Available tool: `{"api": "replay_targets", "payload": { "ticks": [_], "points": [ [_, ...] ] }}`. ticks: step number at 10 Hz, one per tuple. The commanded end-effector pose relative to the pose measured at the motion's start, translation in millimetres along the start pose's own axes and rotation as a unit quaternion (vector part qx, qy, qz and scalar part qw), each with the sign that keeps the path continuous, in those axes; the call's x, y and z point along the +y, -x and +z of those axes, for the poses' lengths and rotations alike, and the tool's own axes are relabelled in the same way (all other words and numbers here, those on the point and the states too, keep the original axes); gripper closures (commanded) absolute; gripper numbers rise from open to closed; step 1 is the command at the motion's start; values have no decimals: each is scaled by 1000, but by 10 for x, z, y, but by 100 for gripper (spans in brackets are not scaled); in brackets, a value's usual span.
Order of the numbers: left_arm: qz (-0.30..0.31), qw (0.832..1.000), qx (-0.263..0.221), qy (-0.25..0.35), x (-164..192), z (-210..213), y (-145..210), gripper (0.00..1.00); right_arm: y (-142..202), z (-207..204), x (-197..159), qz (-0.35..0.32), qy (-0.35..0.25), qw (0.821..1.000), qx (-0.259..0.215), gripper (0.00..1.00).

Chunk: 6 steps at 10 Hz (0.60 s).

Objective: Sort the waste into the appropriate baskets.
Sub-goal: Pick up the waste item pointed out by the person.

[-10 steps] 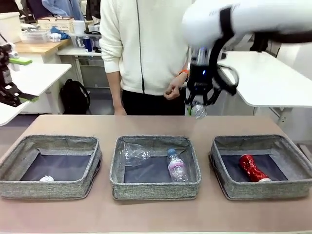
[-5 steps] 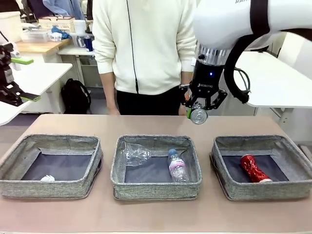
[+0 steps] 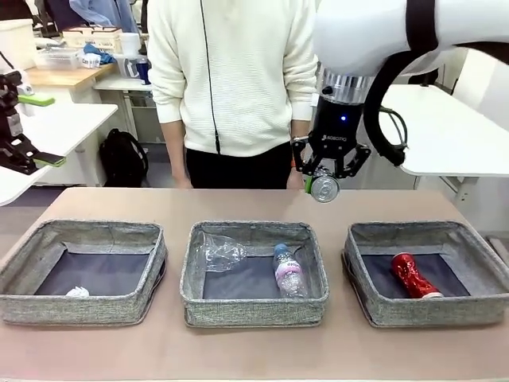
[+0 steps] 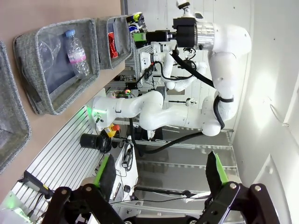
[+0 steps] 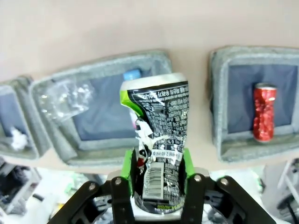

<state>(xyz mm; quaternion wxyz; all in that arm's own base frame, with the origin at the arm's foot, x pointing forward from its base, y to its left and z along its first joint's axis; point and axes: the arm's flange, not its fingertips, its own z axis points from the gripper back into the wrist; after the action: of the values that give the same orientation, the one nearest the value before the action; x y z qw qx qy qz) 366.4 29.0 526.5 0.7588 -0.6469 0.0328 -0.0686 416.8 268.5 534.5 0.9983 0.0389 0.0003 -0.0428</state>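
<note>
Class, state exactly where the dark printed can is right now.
In the front view, the dark printed can hangs in the right gripper, above the table's far edge between the middle basket and right basket.

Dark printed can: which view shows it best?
Right wrist view. The dark printed can stands close up between the right tool's green pads, its dented side, print and barcode legible. The front view gives just its round end, held high behind the baskets. In the left wrist view I can't make it out.
</note>
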Motion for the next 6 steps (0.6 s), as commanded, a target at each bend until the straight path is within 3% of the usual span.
{"api": "replay_targets", "payload": {
  "ticks": [1,4,6],
  "points": [
    [-5,1000,-8,4,-11,-22,12,0,306,505,419,3,31,998,-62,55],
    [-5,1000,-8,4,-11,-22,12,0,1014,1175,1187,-28,59,995,-79,55],
    [-5,1000,-8,4,-11,-22,12,0,1334,1370,1447,-52,68,990,-111,55]
  ]
}}
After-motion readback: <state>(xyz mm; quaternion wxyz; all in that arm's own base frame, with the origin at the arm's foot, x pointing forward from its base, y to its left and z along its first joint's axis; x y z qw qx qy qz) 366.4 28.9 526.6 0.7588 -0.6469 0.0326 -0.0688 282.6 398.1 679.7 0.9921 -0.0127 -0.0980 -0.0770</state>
